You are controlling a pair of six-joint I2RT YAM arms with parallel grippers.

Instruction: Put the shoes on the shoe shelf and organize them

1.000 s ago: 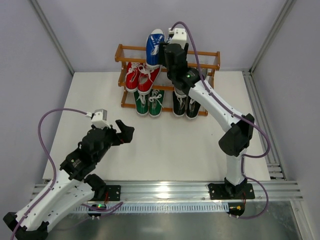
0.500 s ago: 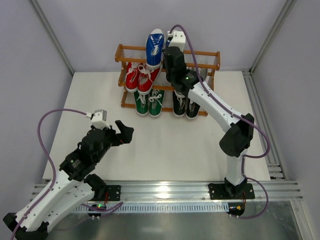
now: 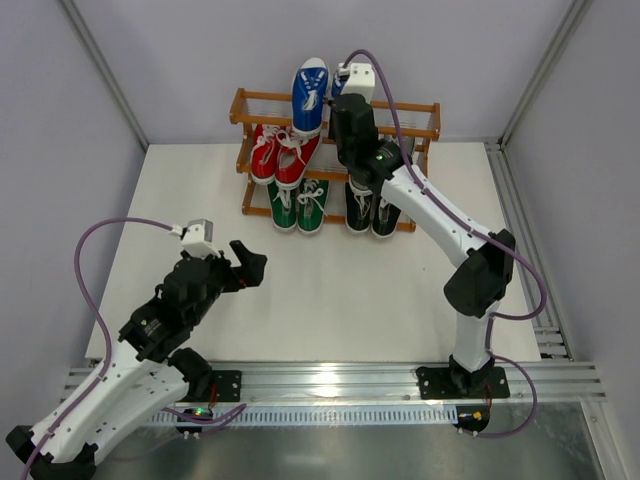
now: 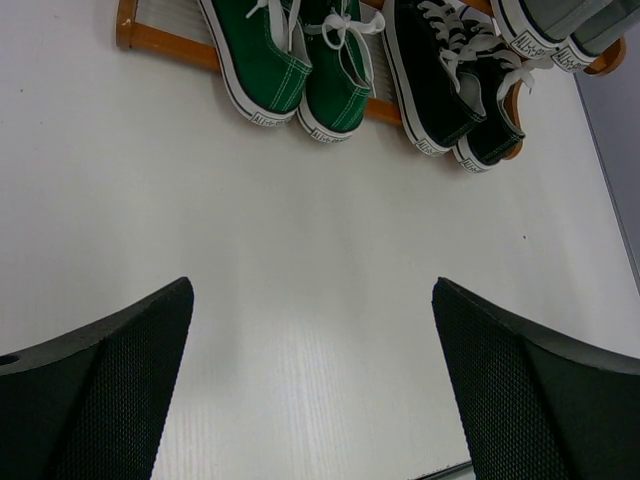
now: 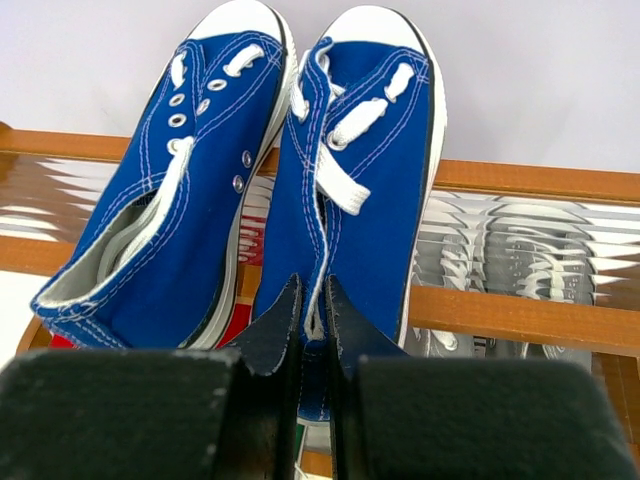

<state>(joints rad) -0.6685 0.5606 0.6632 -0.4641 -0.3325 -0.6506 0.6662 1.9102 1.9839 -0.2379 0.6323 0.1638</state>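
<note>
Arm links: left arm and right arm, white shells with black joints.
Cables: a purple cable loops off each wrist.
Wrist cameras: a small white box on each.
Fingers: left gripper has broad black fingers with a fine mesh texture.
Status light: green dot on the right forearm.
Bases: black plates.

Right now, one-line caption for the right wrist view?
Right gripper pinches the heel collar of one blue shoe atop the shoe shelf.
</note>
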